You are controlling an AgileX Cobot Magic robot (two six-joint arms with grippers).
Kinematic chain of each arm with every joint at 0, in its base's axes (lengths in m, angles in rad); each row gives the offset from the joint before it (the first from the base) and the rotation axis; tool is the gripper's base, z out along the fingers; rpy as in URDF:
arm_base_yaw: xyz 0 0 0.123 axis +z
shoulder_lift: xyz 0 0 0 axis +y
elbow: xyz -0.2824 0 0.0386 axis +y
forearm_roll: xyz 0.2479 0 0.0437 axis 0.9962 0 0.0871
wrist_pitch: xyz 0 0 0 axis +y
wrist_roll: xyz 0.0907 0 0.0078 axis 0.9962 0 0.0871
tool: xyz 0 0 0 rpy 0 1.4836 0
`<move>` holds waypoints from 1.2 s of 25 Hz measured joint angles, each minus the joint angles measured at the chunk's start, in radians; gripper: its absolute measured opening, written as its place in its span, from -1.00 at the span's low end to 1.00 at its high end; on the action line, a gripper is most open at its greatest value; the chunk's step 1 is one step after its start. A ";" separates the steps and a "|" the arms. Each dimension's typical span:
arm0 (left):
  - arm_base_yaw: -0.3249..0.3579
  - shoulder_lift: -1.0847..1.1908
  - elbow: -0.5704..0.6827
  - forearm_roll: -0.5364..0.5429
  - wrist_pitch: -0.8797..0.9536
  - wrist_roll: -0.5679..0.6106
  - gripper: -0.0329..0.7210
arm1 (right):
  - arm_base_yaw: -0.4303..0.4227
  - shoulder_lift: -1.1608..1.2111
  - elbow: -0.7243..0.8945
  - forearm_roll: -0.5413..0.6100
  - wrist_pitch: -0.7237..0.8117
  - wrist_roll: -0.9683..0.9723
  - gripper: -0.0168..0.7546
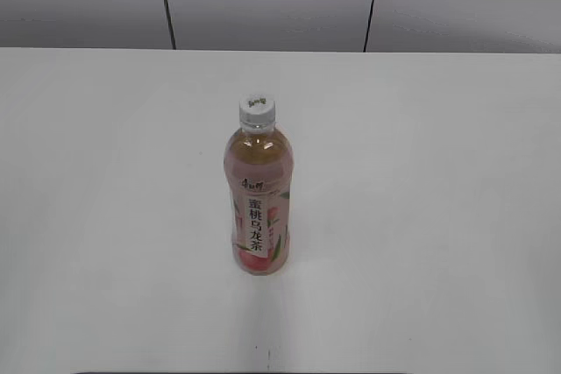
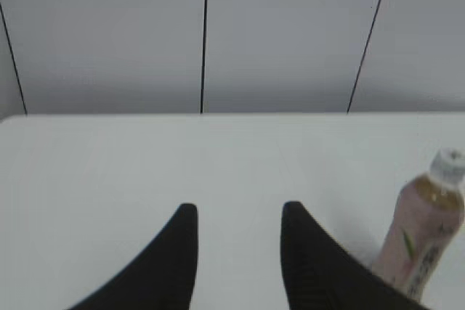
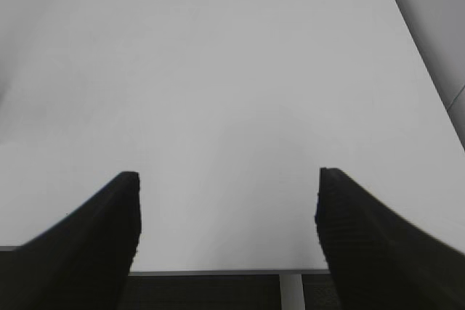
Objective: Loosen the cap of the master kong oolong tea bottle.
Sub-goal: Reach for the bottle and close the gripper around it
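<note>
Clearly full, probably heavy and slick, the master kong oolong tea bottle (image 1: 258, 194) stands upright mid-surface (image 1: 438, 216), so I'd clamp its labelled body and twist the cap (image 1: 257, 109); left hand (image 2: 239, 212) and right hand (image 3: 227, 179) gape empty.

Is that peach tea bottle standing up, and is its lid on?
Yes. The bottle stands upright on the white table, and the white cap sits on its neck. Neither gripper touches it.

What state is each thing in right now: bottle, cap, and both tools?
Slim clear plastic bottle of amber tea with pink label: upright on the table, free of either tool.
Small round white plastic screw cap: seated on the bottle's neck.
Left tool: open, empty.
Right tool: open wide, empty.
</note>
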 joint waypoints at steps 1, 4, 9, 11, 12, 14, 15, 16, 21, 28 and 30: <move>0.000 0.009 0.000 -0.001 -0.045 0.000 -0.26 | 0.000 0.000 0.000 0.000 0.000 0.000 0.51; 0.000 0.068 0.008 -0.017 -0.205 0.000 -0.26 | 0.000 0.000 0.000 0.000 0.000 0.000 0.51; 0.000 0.257 0.026 -0.031 -0.423 0.000 -0.26 | 0.000 0.000 0.000 0.000 0.000 0.000 0.51; 0.000 0.367 0.027 -0.031 -0.522 0.000 -0.26 | 0.000 0.000 0.000 0.000 0.000 0.000 0.51; 0.000 0.419 0.027 -0.031 -0.567 0.000 -0.26 | 0.000 0.000 0.000 0.000 0.000 0.000 0.51; 0.000 0.555 0.027 -0.032 -0.686 0.000 -0.26 | 0.000 0.000 0.000 0.000 0.000 0.000 0.51; 0.000 0.614 0.027 -0.032 -0.747 0.000 -0.26 | 0.000 0.000 0.000 0.000 0.000 0.000 0.51; 0.000 0.685 0.027 -0.034 -0.796 0.000 -0.26 | 0.000 0.000 0.000 0.000 0.000 0.000 0.51; 0.000 0.999 0.030 -0.023 -1.055 0.000 -0.26 | 0.000 0.000 0.000 0.000 0.000 0.000 0.51; -0.056 1.350 0.030 0.129 -1.375 0.000 -0.13 | 0.000 0.000 0.000 0.000 0.000 0.000 0.51; -0.073 1.421 0.030 0.147 -1.446 0.000 0.01 | 0.000 0.000 0.000 0.000 0.000 0.000 0.51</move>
